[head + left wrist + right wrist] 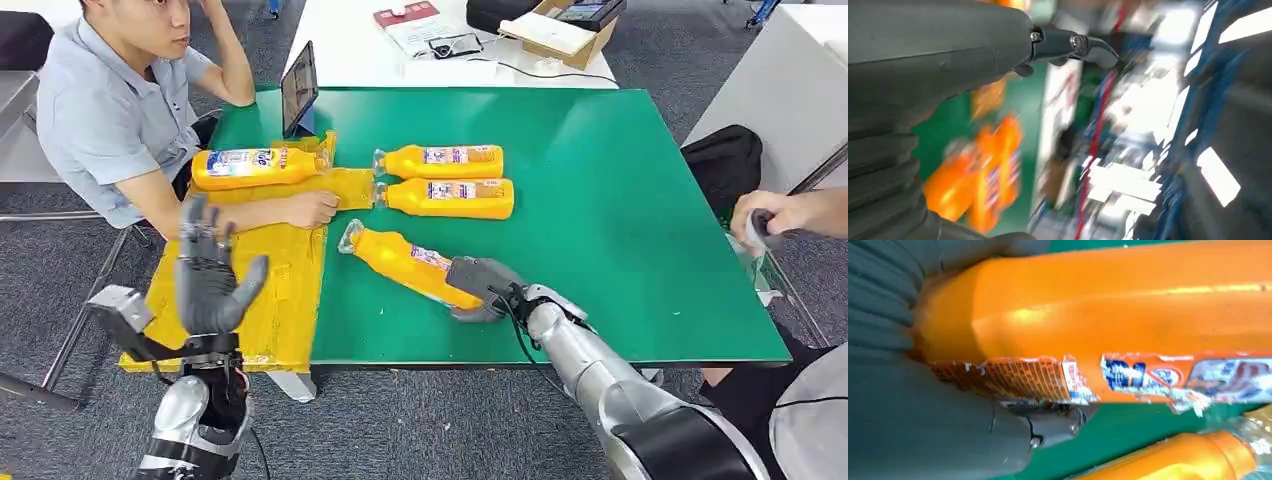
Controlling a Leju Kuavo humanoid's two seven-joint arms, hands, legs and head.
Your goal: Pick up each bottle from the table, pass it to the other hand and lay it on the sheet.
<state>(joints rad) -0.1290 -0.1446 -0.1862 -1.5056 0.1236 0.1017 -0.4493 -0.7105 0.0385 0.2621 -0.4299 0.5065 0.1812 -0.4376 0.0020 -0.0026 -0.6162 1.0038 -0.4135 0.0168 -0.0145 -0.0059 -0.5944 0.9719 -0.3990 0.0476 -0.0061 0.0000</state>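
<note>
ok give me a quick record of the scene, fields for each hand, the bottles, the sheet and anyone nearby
right hand: grips base of the slanted bottle held just above the green table
left hand: raised over the sheet, fingers spread, holding nothing
yellow sheet: on the table's left part, one bottle on it
other bottles: two side by side on the green
person: seated left, hand on the sheet

Grey carpet floor, white table behind green table
</note>
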